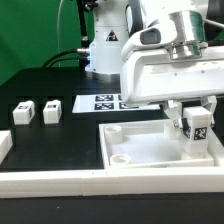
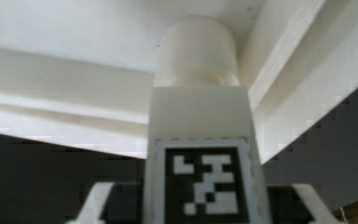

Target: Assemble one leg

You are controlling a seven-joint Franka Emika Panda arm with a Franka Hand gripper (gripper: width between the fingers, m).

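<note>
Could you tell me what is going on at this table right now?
The gripper is shut on one leg and holds it upright at the corner of the panel on the exterior view's right, peg end toward the panel. I cannot tell whether it is seated yet. On the exterior view's left, three more legs sit loose on the table.

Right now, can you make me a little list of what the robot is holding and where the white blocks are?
gripper: shut on the leg
leg position: over the right part of the panel in the exterior view, tag facing the camera
leg seated in a socket: cannot tell
loose legs: three, two of them side by side but apart, on the table at the exterior view's left
marker board: flat behind the panel
</note>
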